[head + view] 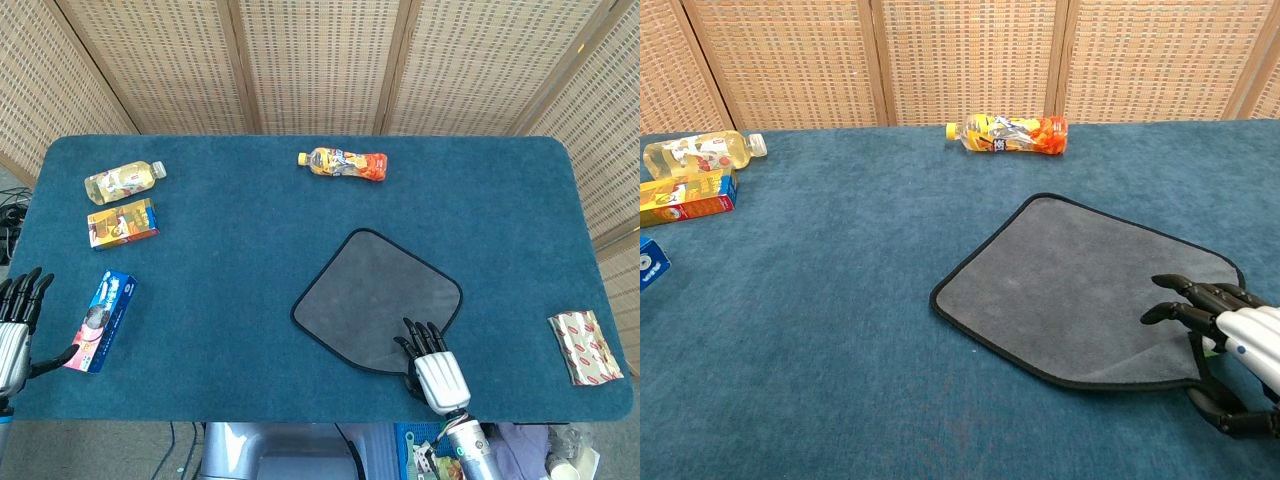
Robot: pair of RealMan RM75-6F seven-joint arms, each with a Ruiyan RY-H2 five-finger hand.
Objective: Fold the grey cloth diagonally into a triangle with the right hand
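right hand [1225, 345] on one grey cloth [1070, 285]

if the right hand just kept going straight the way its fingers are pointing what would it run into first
The right hand points away from the robot, across the grey cloth whose near corner it grips. Past the cloth's far edge lies bare blue table. The orange bottle sits left of that line, probably missed, though depth is uncertain.

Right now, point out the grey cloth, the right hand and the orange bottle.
grey cloth [372, 290]: head view, flat middle of the fabric.
right hand [432, 362]: head view, back of the hand.
orange bottle [1008, 134]: chest view, middle of its label.
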